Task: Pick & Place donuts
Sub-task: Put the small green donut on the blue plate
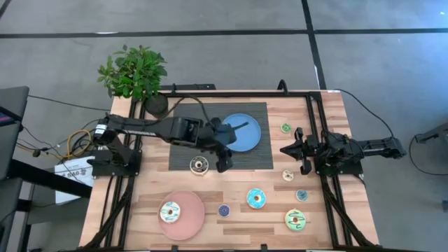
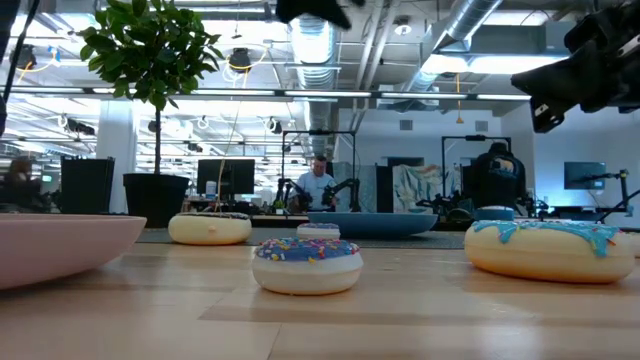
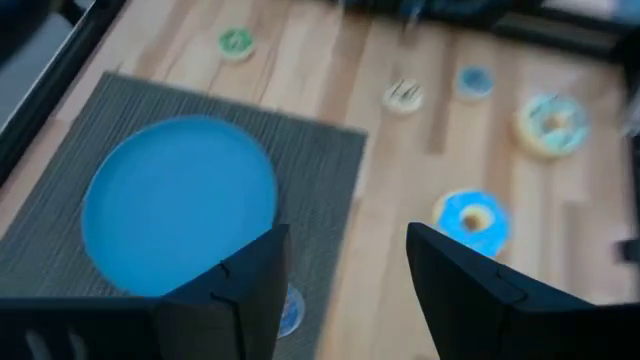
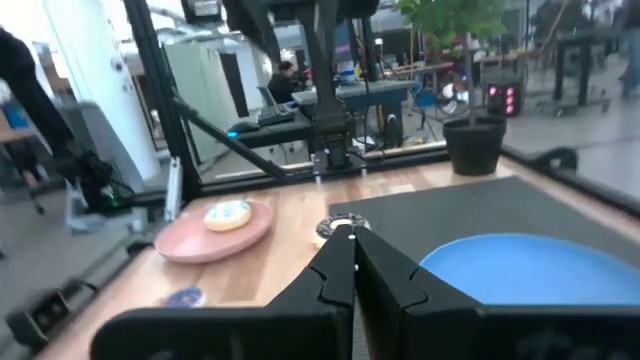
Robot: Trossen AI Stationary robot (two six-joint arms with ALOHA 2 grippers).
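Note:
My left gripper point(image 1: 224, 162) is open and hovers over the grey mat's near part, beside the blue plate point(image 1: 241, 131); nothing is between its fingers point(image 3: 345, 290). The dark brown donut point(image 1: 199, 164) lies flat on the mat just left of it. The white-iced donut point(image 1: 171, 211) sits on the pink plate point(image 1: 192, 222). On the bare wood lie the blue donut point(image 1: 256, 198), the green one point(image 1: 296, 220), and small green point(image 1: 285, 128), cream point(image 1: 288, 175), teal point(image 1: 302, 195) and purple point(image 1: 224, 210) ones. My right gripper point(image 1: 290, 149) waits shut at the table's right.
A potted plant point(image 1: 134, 73) stands at the far left corner. Black rails point(image 1: 313, 119) run along both sides of the table. In the left wrist view a small blue round thing point(image 3: 291, 310) lies on the mat, half hidden by a finger. Bare wood lies between the donuts.

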